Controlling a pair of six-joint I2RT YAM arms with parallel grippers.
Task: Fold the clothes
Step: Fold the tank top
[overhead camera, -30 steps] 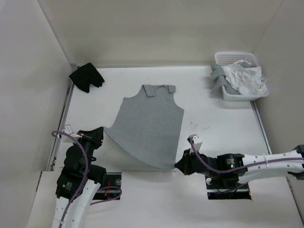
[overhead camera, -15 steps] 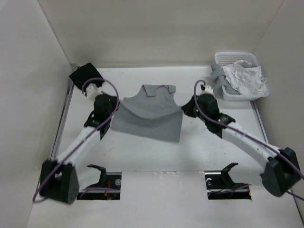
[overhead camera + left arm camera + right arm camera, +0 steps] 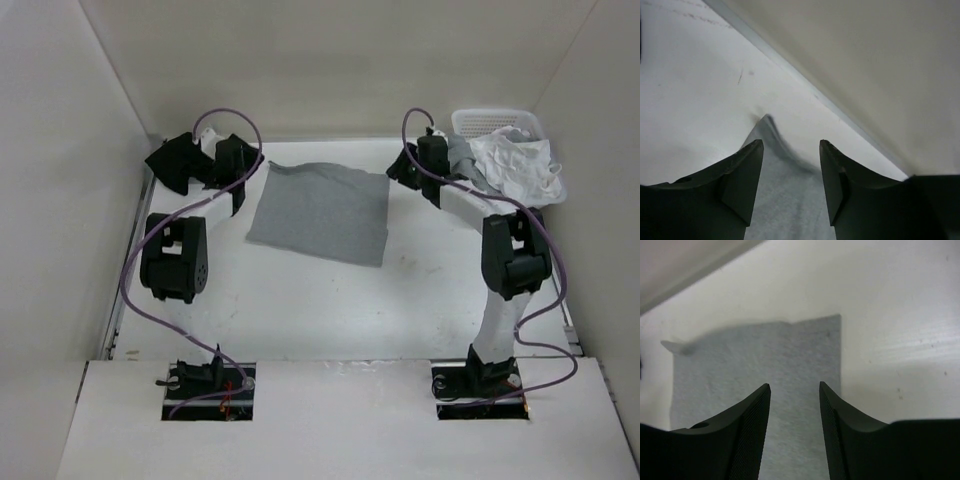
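Observation:
The clothes (image 3: pixel 320 212), a plain grey tank top, lie folded in half as a flat rectangle at the back middle of the table. My left gripper (image 3: pixel 245 175) hovers at the fold's far left corner. It is open, and in the left wrist view that grey corner (image 3: pixel 785 200) lies loose below the left gripper (image 3: pixel 791 145). My right gripper (image 3: pixel 398 172) hangs at the far right corner, also open. In the right wrist view the right gripper (image 3: pixel 795 386) holds nothing, and the clothes (image 3: pixel 765 355) lie flat on the table beneath it.
A small black garment (image 3: pixel 175 160) lies at the far left corner, just behind my left gripper. A white basket (image 3: pixel 490 115) with white and pale-grey laundry (image 3: pixel 515 165) stands at the far right, close behind the right arm. Walls enclose the table.
Both grippers carried the top's near hem up and over to the far edge, folding it in half, then let go and opened. The straps are now covered.

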